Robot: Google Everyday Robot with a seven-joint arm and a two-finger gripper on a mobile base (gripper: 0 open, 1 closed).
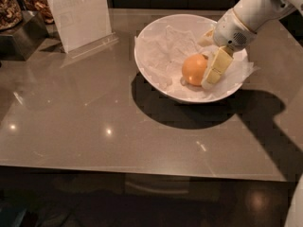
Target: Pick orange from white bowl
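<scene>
The orange [194, 69] lies on crumpled white paper inside the white bowl [156, 30], right of the bowl's middle. My gripper [204, 63] reaches down into the bowl from the upper right on a white arm. Its jaws stand open around the orange. The near yellowish finger [216, 66] lies against the orange's right side. The other finger [207, 36] shows just behind the orange, and its tip is in view. The orange rests on the paper.
The bowl stands on a glossy grey-brown table [94, 126]. A clear acrylic sign stand [78, 15] is at the back left. Dark containers with food [12, 13] sit at the far left edge. The table's front edge runs along the bottom.
</scene>
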